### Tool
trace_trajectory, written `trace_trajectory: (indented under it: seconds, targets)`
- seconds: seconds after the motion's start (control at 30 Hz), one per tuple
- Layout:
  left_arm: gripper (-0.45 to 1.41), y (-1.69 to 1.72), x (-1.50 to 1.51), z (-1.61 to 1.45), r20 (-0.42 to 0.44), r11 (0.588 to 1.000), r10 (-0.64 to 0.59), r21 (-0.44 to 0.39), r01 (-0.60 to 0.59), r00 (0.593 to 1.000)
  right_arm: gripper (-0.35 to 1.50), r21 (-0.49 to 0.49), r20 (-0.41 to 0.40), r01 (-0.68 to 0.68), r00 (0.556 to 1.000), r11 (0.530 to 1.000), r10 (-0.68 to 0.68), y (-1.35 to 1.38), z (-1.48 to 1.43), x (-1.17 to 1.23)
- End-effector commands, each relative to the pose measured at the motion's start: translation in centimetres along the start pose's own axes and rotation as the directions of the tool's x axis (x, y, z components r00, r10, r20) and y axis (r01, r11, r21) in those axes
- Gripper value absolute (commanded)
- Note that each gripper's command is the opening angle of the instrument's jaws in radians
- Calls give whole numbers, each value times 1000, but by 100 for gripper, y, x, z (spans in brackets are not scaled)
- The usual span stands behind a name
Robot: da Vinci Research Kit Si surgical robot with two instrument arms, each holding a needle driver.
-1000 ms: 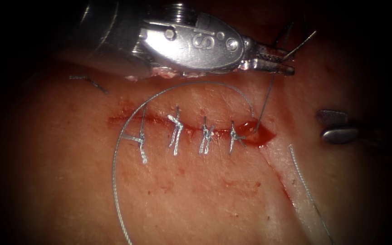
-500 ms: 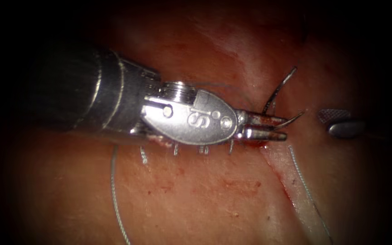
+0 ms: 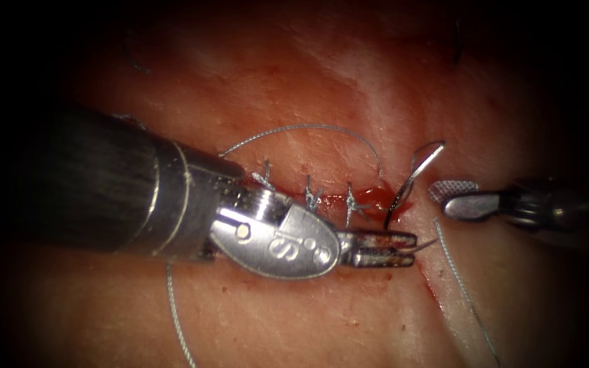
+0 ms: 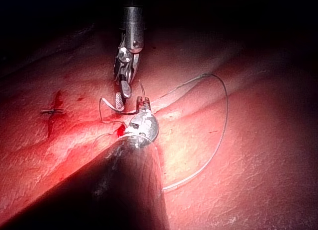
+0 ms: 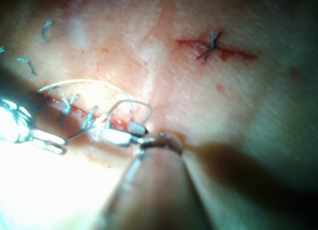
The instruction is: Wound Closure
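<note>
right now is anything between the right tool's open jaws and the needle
Nothing visible. The right tool, open and holding nothing, faces the needle across bare tissue. The left tool is shut on the needle at mid-curve, below that gap; whether the needle enters the tissue is unclear.

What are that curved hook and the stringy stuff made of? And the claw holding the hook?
The needle looks like polished steel: thin, dark, with a bright glint. The thread seems a pale braided or twisted fibre, finely ribbed. The left tool, gripping the needle around mid-curve, looks like shiny machined metal with stamped lettering.
</note>
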Motion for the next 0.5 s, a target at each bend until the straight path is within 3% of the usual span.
trace_trajectory:
  seconds: [0.03, 0.5]
  targets:
    - [-45, 0, -3, 7, -4, 1000, 7, 1, -7, 1000, 83, 5, 6, 1, 1000, 1000, -1, 4, 13, -6]
    - [-45, 6, -2, 12, -6, 1000, 16, 3, -16, 1000, 81, -37, -58, -6, 998, 999, 4, 5, 32, 5]
